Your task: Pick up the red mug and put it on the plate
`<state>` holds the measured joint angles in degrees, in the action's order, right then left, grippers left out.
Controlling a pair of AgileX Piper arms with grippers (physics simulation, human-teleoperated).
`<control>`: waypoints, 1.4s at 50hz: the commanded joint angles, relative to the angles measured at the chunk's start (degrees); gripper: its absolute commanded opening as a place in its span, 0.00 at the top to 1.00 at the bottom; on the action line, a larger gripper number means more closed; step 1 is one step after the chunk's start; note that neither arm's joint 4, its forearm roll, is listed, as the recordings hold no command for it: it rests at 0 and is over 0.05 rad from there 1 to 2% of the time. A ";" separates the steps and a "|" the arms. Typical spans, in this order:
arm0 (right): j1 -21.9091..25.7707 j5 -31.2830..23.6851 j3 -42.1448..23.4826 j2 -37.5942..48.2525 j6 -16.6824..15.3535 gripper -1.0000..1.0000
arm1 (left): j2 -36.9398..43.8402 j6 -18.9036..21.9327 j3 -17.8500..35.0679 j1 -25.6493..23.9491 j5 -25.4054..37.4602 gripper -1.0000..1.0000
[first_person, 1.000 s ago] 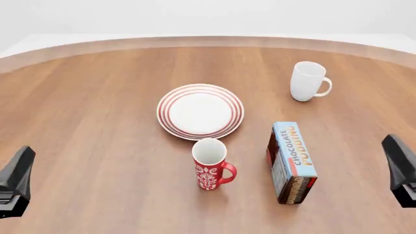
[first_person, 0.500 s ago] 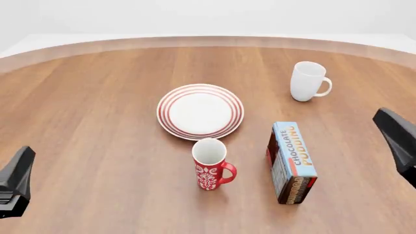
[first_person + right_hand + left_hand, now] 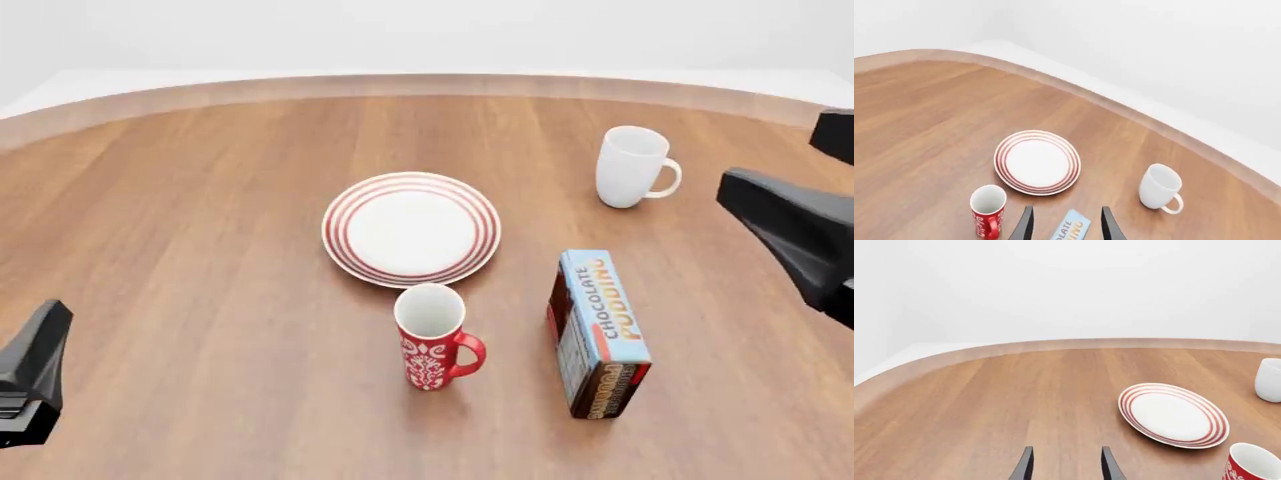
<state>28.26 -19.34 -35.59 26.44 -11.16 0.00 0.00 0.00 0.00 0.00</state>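
Observation:
The red mug (image 3: 430,346) stands upright near the table's front middle, white inside, its handle toward the right; it also shows in both wrist views (image 3: 1253,466) (image 3: 988,210). Just behind it lies the plate (image 3: 411,228) (image 3: 1173,415) (image 3: 1037,162), white with red rings and nothing on it. My left gripper (image 3: 40,345) (image 3: 1066,467) is low at the front left, open and holding nothing. My right gripper (image 3: 774,215) (image 3: 1065,226) hangs high at the right edge, open and holding nothing, well apart from the mug.
A plain white mug (image 3: 631,166) (image 3: 1160,187) stands at the back right. A chocolate pudding box (image 3: 601,330) (image 3: 1069,230) stands on its edge just right of the red mug. The round table's rim (image 3: 427,82) curves along the back.
My right gripper has risen and swung further into the front view from the right edge. The left gripper, mugs, plate and box have not moved.

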 commanded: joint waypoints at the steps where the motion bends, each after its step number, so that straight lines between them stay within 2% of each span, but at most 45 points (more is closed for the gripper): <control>1: 6.96 -4.37 -5.57 5.38 -0.39 0.00 | 0.00 0.00 0.00 0.00 0.00 0.00; 2: 7.35 -4.78 -5.62 6.86 -1.28 0.00 | 0.00 0.00 0.00 0.00 0.00 0.00; 6: 8.75 -5.74 -7.27 8.63 -0.41 0.00 | 0.00 0.00 0.00 0.00 0.00 0.00; 11: 9.73 -7.86 -9.91 11.26 -2.48 0.00 | 0.00 0.00 0.00 0.00 0.00 0.00; 25: 13.67 -13.68 -13.20 17.21 -2.69 0.00 | 0.00 0.00 0.00 0.00 0.00 0.00; 39: 14.76 -13.93 -14.12 22.87 -3.83 0.00 | 0.00 0.00 0.00 0.00 0.00 0.00; 46: 16.44 -13.96 -14.17 25.76 -1.92 0.00 | 0.00 0.00 0.00 0.00 0.00 0.00; 54: 17.36 -12.83 -14.07 28.54 -1.19 0.00 | 0.00 0.00 0.00 0.00 0.00 0.00; 56: 18.91 -12.00 -13.14 29.31 -0.65 0.00 | 0.00 0.00 0.00 0.00 0.00 0.00; 70: 19.83 -8.69 -10.70 32.16 1.04 0.00 | 0.00 0.00 0.00 0.00 0.00 0.00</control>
<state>47.13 -29.74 -47.51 56.25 -11.11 0.00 0.00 0.00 0.00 0.00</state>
